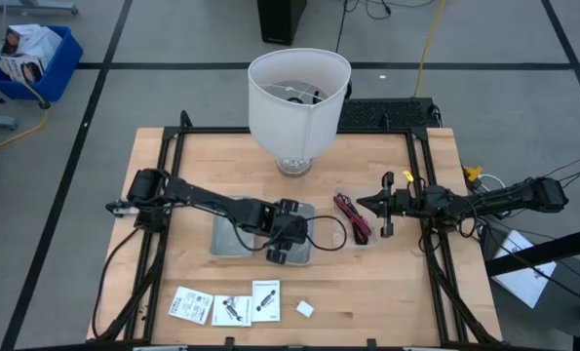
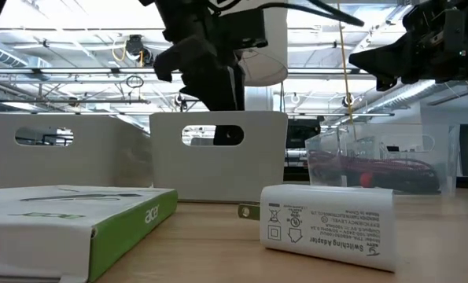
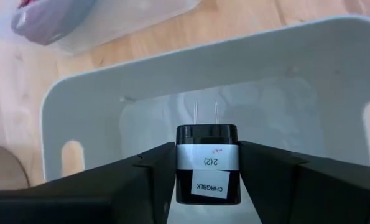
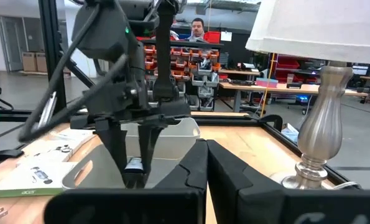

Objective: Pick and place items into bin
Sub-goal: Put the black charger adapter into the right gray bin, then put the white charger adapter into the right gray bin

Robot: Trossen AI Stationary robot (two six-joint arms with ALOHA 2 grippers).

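My left gripper (image 1: 280,252) hangs over the grey bin (image 1: 229,240), shut on a small black charger plug (image 3: 207,163) that has white labels. In the right wrist view the same gripper (image 4: 134,177) stands just above the bin (image 4: 172,134). Several flat white packets (image 1: 229,308) and a small white adapter (image 1: 305,308) lie on the table near its front edge. Black and magenta cables lie in a clear tray. My right gripper (image 1: 363,203) waits shut at the right, beside that tray. My left gripper pinches the charger plug by its two opposite side faces (image 3: 180,167), one finger on each. The fingers come from above, slanting down. The plug is lifted clear above the bin's floor (image 3: 278,106), with its two metal prongs (image 3: 206,114) pointing away from the gripper.
The big white lampshade (image 1: 299,93) on its metal base stands at the far middle of the table. In the low view a green-edged white box (image 2: 76,224) and the white adapter (image 2: 328,228) lie in front. A black frame runs along the table's edges.
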